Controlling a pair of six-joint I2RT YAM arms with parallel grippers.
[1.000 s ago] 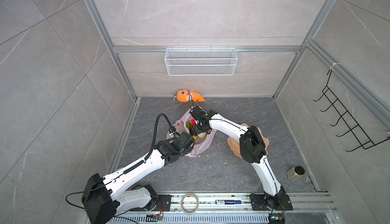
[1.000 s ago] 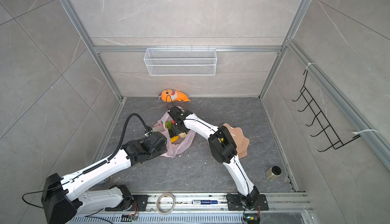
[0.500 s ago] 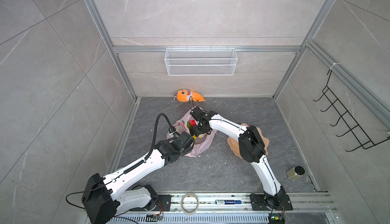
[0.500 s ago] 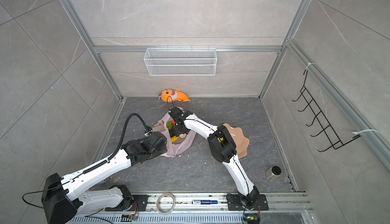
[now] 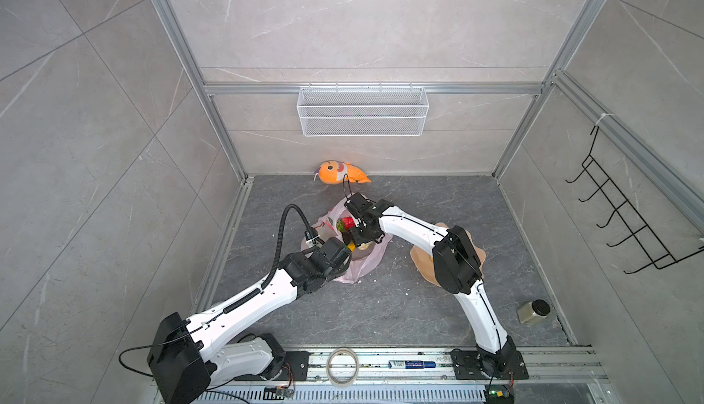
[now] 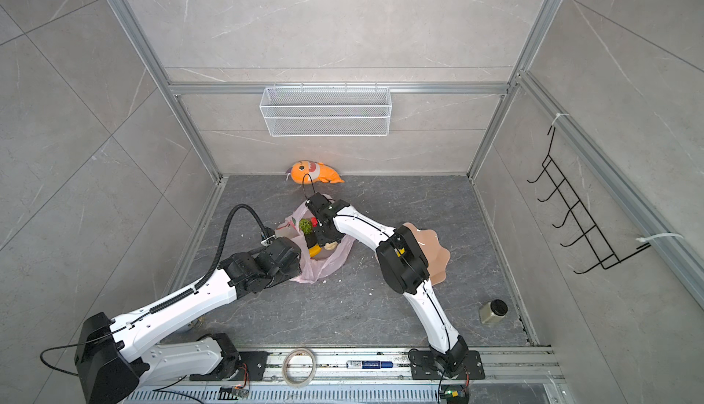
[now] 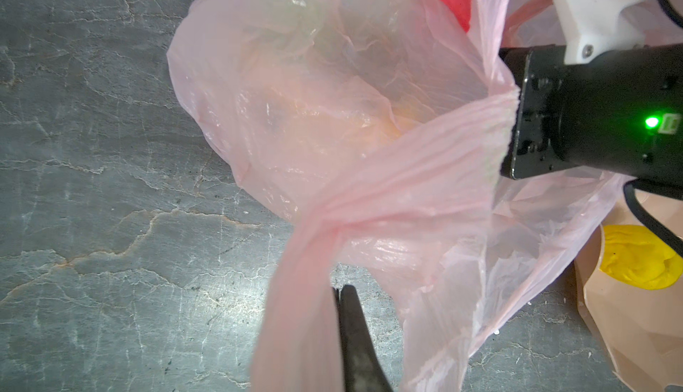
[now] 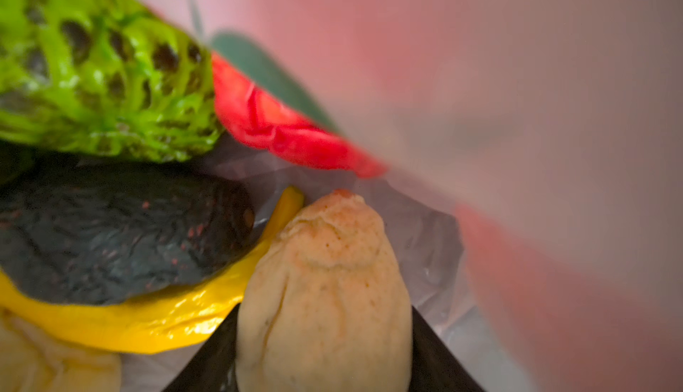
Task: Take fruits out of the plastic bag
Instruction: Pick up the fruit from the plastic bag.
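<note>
Thin, crinkly, translucent pink plastic bag [image 5: 358, 267] lies on the grey floor between the two arms, mouth open upward.

Left gripper [image 7: 338, 292]: jaws pressed together on a bunched loop handle of the bag. The handle is drawn taut away from the bag's body.

Right gripper [image 8: 324, 310]: reaches down into the bag mouth. Its dark fingers [image 8: 436, 360] sit against both flanks of the beige lumpy fruit [image 8: 325, 260], a wide grip. The fruit rests on the bag's bottom.

Also inside the bag:
- curved yellow banana [image 8: 148, 320], touching the beige fruit
- dark wrinkled avocado [image 8: 122, 238], lying over the banana
- bumpy bright green ball [image 8: 92, 68], against the avocado
- creased red piece [image 8: 281, 131], beside the ball

Outside the bag:
- yellow lumpy fruit [image 7: 643, 257] on the peach scalloped plate [image 7: 646, 334], which sits just beside the bag under the right arm
- orange plush shark [image 5: 339, 172], beyond the bag at the back wall

Compared with one second ago, in both top views: bag, plate and left arm are unchanged. The right wrist has shifted only slightly over the bag mouth.
</note>
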